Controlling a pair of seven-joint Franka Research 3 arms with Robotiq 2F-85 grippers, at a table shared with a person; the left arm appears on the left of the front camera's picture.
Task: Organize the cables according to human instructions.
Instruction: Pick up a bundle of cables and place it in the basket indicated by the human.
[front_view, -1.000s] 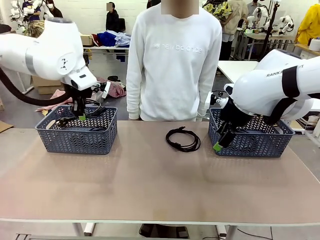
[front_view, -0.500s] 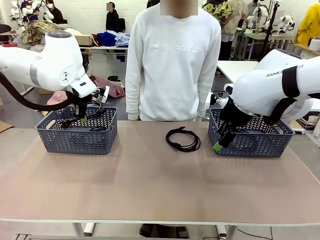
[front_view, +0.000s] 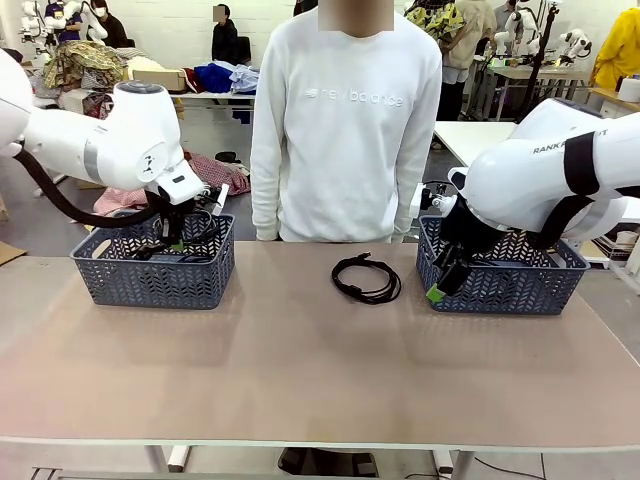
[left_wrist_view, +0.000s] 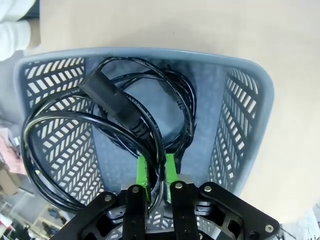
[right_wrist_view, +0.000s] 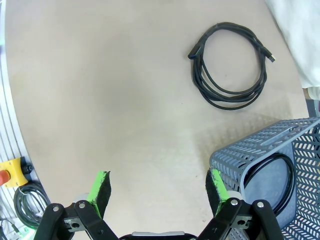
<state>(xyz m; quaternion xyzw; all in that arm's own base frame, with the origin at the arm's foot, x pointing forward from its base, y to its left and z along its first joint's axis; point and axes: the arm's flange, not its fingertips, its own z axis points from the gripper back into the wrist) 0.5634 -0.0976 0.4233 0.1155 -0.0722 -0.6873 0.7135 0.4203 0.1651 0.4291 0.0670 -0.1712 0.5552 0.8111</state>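
My right gripper (right_wrist_view: 159, 176) hangs wide open over the table (front_view: 300, 380), holding nothing, just beside the right basket (front_view: 505, 290), where one cord (right_wrist_view: 280, 156) lies. A loose coil (front_view: 366, 278) rests mid-table. My left gripper (left_wrist_view: 156, 159) is down in the left basket (left_wrist_view: 245, 100), its pads barely apart with strands of a plugged cord (left_wrist_view: 107, 95) between them. I cannot tell whether it grips. The person (front_view: 345, 130) stands at the far edge.
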